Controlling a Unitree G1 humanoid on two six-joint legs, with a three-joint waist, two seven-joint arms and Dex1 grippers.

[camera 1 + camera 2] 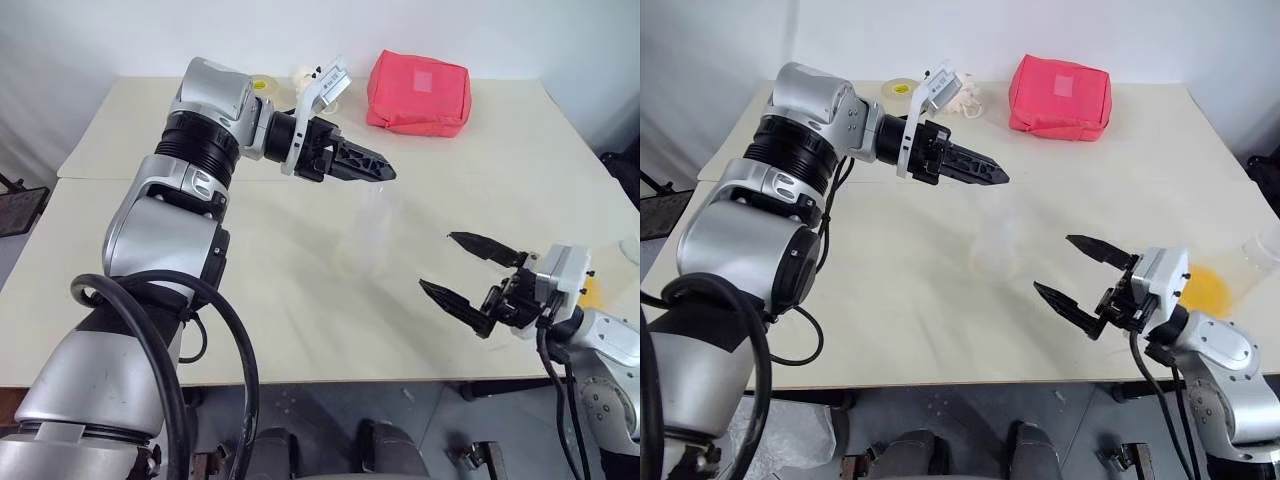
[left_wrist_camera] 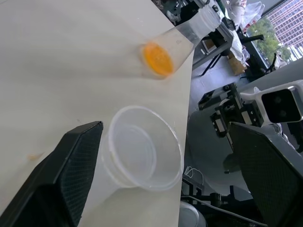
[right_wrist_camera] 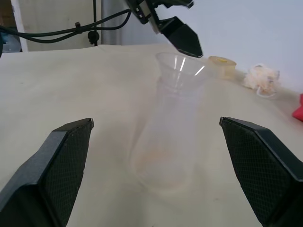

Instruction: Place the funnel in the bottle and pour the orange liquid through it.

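in the head view our left gripper [image 1: 385,172] hangs over the bottle [image 1: 372,235], jaws spread, nothing held. left wrist view: funnel [image 2: 142,153] seated; orange liquid [image 2: 157,59] in a cup beyond. right wrist view: right gripper [image 3: 165,161] wide, empty; we should lift clear straight. bottle walls faint.

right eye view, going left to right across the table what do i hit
tape roll → left gripper → bottle with the funnel in its neck → pink pouch → right gripper → orange liquid in a cup at the table's right edge
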